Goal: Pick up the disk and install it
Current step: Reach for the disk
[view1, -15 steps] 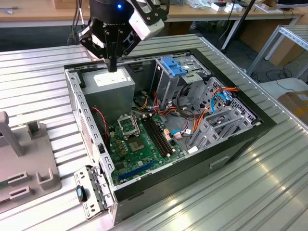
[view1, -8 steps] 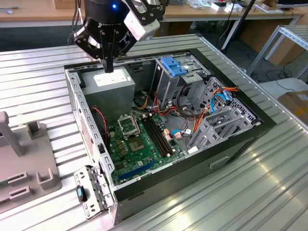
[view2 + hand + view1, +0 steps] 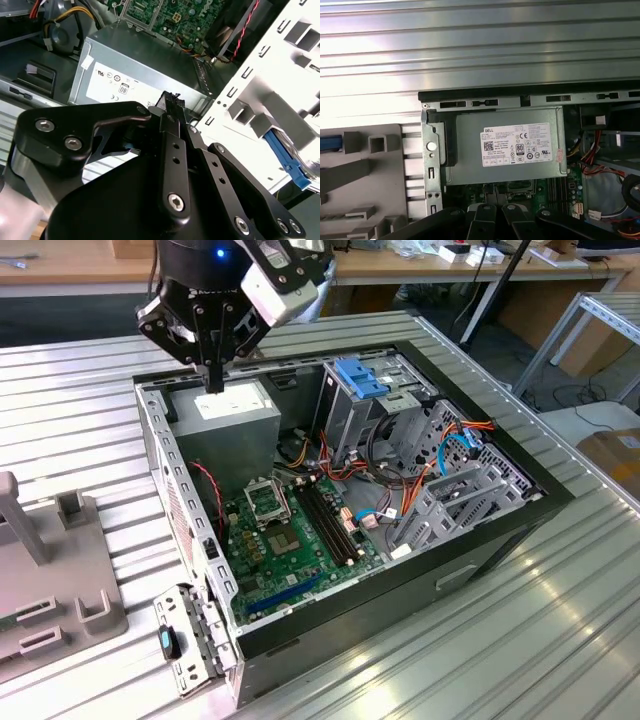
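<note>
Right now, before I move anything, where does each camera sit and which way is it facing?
Exterior view: off the arm, high beside the open computer case, looking down into it; shows the gripper above the power supply.
First wrist view: on the arm, looking straight down at the power supply; gripper in the foreground.
Second wrist view: on the arm, looking obliquely past the gripper.
Shared: all show the power supply's white label.

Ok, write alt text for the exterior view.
The gripper, shut and empty, hangs over the power supply in an open computer case on a ribbed metal table. A blue bracket sits in its drive cage; a grey fixture lies at the exterior view's left.
</note>
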`<state>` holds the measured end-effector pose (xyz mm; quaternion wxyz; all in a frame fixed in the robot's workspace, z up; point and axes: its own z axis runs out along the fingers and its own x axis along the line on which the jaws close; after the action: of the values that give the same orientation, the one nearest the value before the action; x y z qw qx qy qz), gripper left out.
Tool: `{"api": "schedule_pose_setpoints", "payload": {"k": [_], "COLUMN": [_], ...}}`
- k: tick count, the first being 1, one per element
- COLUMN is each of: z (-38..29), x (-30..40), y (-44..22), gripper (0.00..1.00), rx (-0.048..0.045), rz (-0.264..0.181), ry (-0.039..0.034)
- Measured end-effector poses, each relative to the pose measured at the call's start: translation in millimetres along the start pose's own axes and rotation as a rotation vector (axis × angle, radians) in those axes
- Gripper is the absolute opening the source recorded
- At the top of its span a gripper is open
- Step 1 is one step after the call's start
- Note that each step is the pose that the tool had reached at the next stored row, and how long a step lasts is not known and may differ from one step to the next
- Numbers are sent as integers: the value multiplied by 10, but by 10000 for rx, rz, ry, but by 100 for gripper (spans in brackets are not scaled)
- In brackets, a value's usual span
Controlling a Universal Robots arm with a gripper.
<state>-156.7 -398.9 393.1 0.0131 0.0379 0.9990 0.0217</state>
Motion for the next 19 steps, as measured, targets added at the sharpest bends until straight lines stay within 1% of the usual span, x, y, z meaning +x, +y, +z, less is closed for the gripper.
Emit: {"api": "schedule_pose_setpoints", "payload": {"k": [7,10,13,15,19], "z": [0,-1,-2,-3,-4], "x": [11,29,67,122,156], "y": [-1,-3,-5,-9,-12], "gripper": [11,11,11,11,11], "rx": [0,0,0,0,1], "rz": [0,0,0,0,0], "ry": [0,0,0,0,1]}}
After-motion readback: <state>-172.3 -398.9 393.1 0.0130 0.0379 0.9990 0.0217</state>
